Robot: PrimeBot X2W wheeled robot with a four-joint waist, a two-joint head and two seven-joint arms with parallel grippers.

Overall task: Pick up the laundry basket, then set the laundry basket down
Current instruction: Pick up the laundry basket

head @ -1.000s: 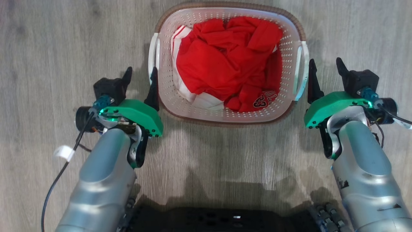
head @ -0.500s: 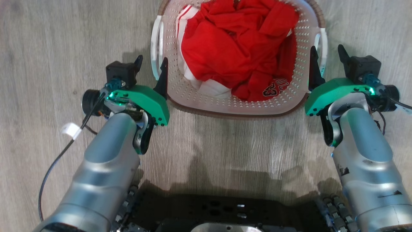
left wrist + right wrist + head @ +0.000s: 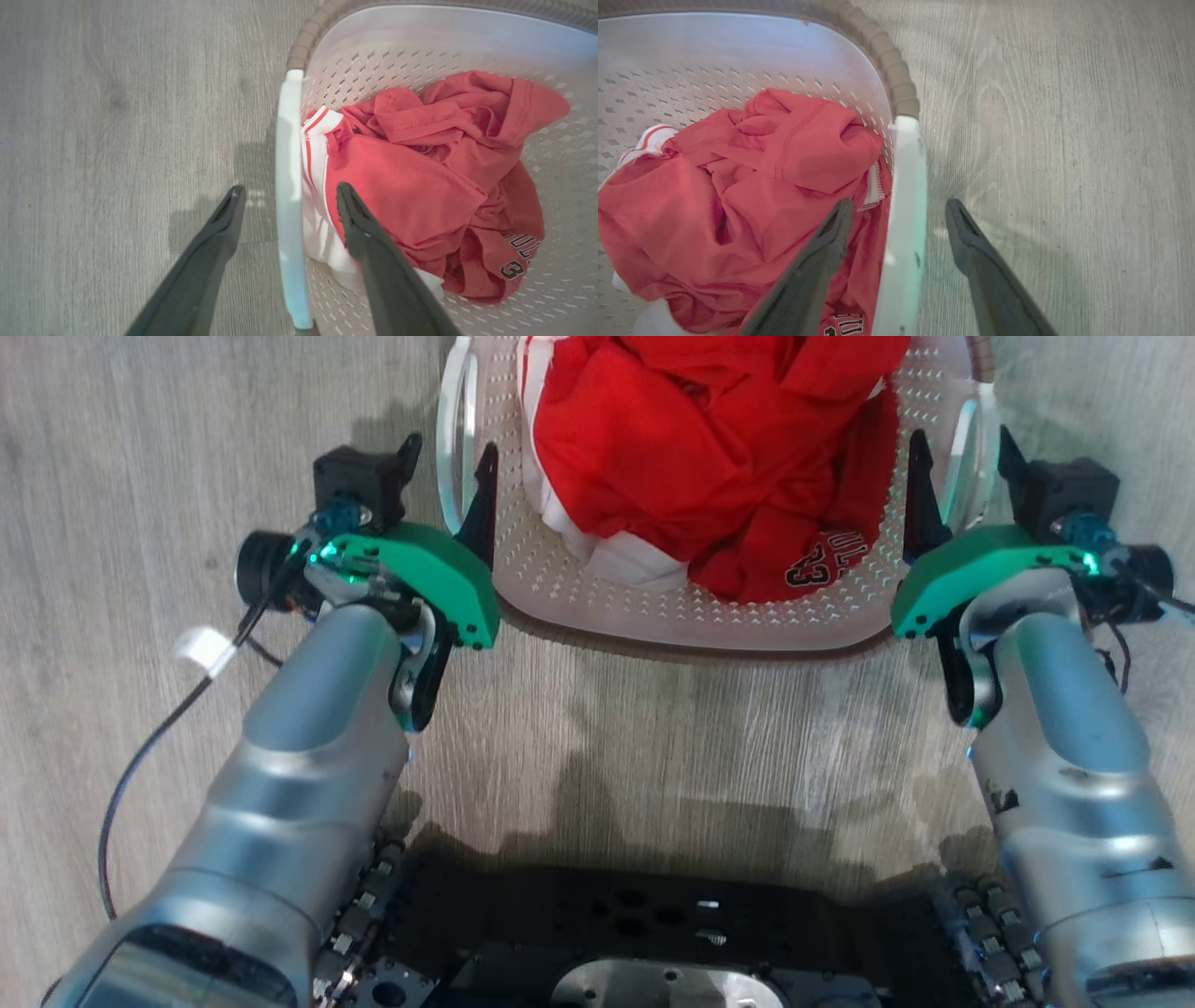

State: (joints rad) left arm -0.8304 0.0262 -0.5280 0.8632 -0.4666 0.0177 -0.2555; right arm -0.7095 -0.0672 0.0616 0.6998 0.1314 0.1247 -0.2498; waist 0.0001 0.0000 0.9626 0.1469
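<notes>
Straddling laundry basket (image 3: 653,607) now (left tool (image 3: 449,448), right tool (image 3: 961,436)).

Clothes (image 3: 700,457) in laundry basket (image 3: 672,611), basket on floor (image 3: 653,737)

Likely a home: a grey wood-grain plank floor (image 3: 653,728) carries a white perforated plastic laundry basket (image 3: 597,588) holding crumpled red clothes (image 3: 709,448).

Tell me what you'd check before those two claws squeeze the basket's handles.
1. Left gripper open, a finger each side of the left handle: ok.
2. Right gripper open, straddling the right handle: ok.
3. Red clothes clear of the inner fingers: cannot tell.
4. Both grippers about level with each other along the laundry basket: ok.
5. Grippers low enough to catch the handles: cannot tell.
</notes>
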